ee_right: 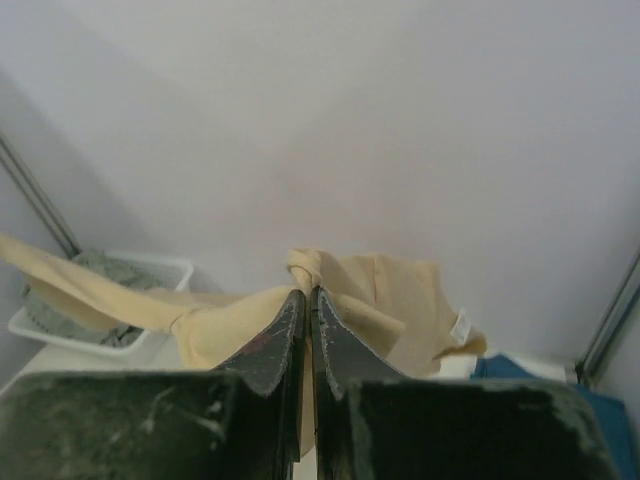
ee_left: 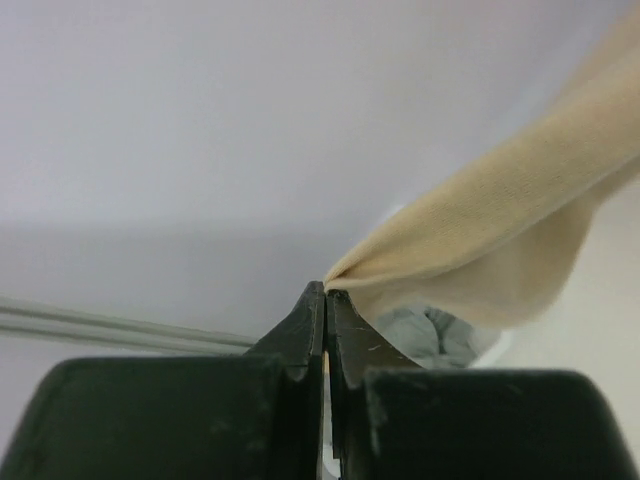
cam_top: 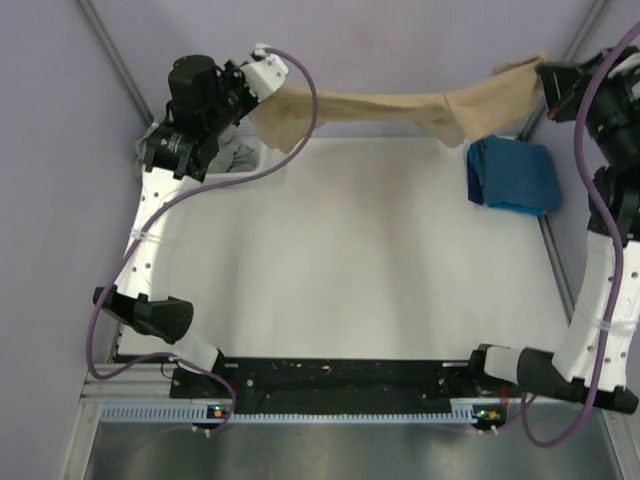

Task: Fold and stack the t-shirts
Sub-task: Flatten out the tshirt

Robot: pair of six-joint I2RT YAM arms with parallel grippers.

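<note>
The tan t-shirt [cam_top: 390, 108] hangs stretched in the air across the far side of the table, held at both ends. My left gripper [cam_top: 262, 62] is shut on its left end; in the left wrist view the cloth [ee_left: 500, 230] leaves the closed fingertips [ee_left: 312, 300]. My right gripper [cam_top: 545, 75] is shut on its right end, bunched cloth [ee_right: 380, 300] showing at the fingertips [ee_right: 292, 310]. The teal-blue t-shirt [cam_top: 512, 175] lies folded at the table's far right. The grey-green t-shirt [cam_top: 232, 155] sits crumpled in the white basket [ee_right: 160, 270] at the far left.
The white table surface [cam_top: 350, 260] spreads below the hanging shirt. Metal frame posts [cam_top: 115, 50] stand at the far corners, and purple cables [cam_top: 300, 120] loop off both arms. The black base rail [cam_top: 340, 385] runs along the near edge.
</note>
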